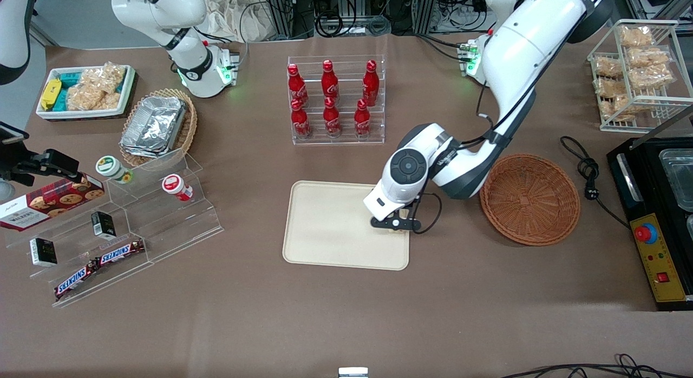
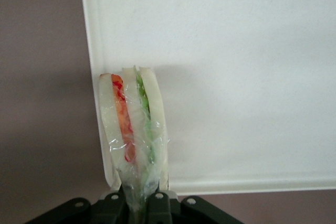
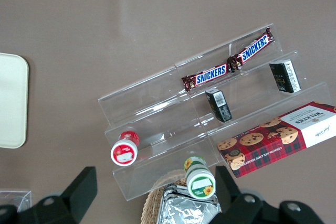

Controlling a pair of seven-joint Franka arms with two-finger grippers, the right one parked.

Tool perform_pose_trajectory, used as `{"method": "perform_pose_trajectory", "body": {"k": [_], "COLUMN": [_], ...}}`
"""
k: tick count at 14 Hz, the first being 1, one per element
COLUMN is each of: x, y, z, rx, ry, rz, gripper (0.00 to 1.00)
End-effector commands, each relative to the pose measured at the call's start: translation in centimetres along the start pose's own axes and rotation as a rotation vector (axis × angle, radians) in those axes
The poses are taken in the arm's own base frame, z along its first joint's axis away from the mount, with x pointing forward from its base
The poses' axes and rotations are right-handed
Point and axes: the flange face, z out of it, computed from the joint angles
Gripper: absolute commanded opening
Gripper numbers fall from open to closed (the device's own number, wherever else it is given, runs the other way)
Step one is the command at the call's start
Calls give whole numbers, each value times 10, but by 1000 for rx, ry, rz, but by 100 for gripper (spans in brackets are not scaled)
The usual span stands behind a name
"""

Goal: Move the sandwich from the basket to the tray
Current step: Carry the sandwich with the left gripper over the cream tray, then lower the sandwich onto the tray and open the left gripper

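My left gripper (image 1: 397, 223) is low over the cream-beige tray (image 1: 335, 226), at the tray's edge nearest the basket. It is shut on the sandwich (image 2: 134, 129), a plastic-wrapped wedge of pale bread with red, orange and green filling; the black fingers (image 2: 160, 205) pinch its narrow end. In the left wrist view the gripper (image 2: 136, 204) holds the sandwich just over the rim of the tray (image 2: 236, 77), and I cannot tell whether it touches. The reddish-brown wicker basket (image 1: 530, 199) lies beside the tray toward the working arm's end, with nothing in it.
An acrylic rack of red cola bottles (image 1: 333, 99) stands farther from the front camera than the tray. A stepped acrylic stand (image 1: 124, 226) with snack bars and jars sits toward the parked arm's end. A black control box (image 1: 658, 232) and cable (image 1: 587, 175) lie past the basket.
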Motion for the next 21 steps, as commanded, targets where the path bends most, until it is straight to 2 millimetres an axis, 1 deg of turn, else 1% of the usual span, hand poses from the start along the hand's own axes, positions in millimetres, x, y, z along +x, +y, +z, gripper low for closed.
{"method": "perform_pose_trajectory", "body": {"k": [1, 3, 5, 6, 7, 9, 10, 11, 12, 13, 14, 16, 17, 19, 21], "x": [14, 21, 23, 22, 22, 22, 22, 21, 20, 21, 23, 22, 22, 21, 7], "y": [1, -8, -7, -7, -7, -7, -7, -7, -9, -15, -19, -26, -34, -59, -89], "z": [3, 11, 15, 18, 19, 18, 18, 16, 14, 7, -8, -51, -74, -119, -166], "rx": [-6, 7, -3, -4, -4, -10, -12, -12, 4, 34, 56, 78, 90, 112, 161], "ry": [49, 64, 78, 74, 72, 64, 58, 55, 39, 11, -26, -88, -89, -68, -105], "rz": [21, 18, 22, 23, 21, -4, -22, -56, -94, -125, -146, -178, -187, -139, -77], "gripper": [14, 14, 15, 18, 25, 45, 64, 96, 99, 99, 99, 99, 99, 99, 98]}}
